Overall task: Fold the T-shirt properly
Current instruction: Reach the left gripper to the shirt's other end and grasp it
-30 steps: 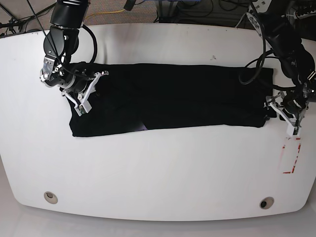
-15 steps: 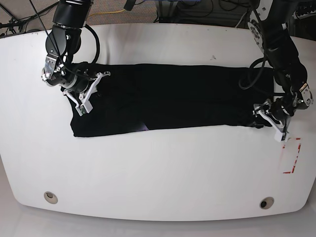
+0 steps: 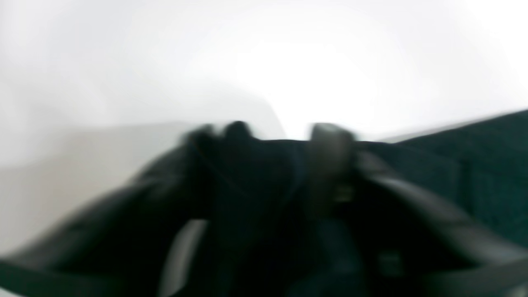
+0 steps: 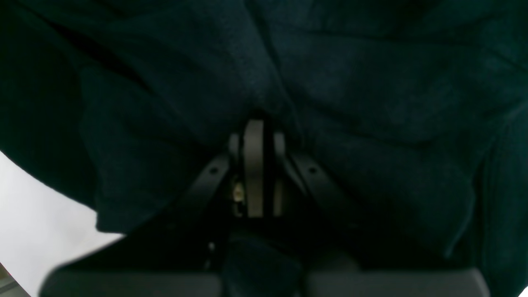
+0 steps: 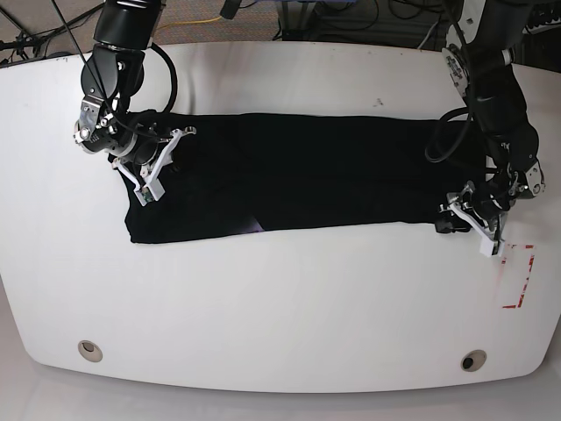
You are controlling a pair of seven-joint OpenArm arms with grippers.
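The black T-shirt (image 5: 307, 171) lies folded into a long band across the white table (image 5: 280, 298). At its left end, my right gripper (image 5: 151, 180) is shut on the cloth. In the right wrist view its fingers (image 4: 253, 165) meet and pinch a fold of the T-shirt (image 4: 350, 82). My left gripper (image 5: 469, 221) sits at the shirt's lower right corner. The left wrist view is blurred: my left gripper (image 3: 282, 132) has two fingertips (image 3: 330, 136) standing apart with dark T-shirt (image 3: 474, 165) bunched between them. Whether they press on it I cannot tell.
A red-marked rectangle (image 5: 517, 276) lies on the table just right of the left gripper. Two round holes (image 5: 88, 350) (image 5: 473, 360) sit near the front edge. Cables (image 5: 351, 17) run behind the table's far edge.
The left gripper has moved left and inward from beside the red mark onto the shirt's lower right corner, and its jaws have narrowed. The right gripper has barely moved.
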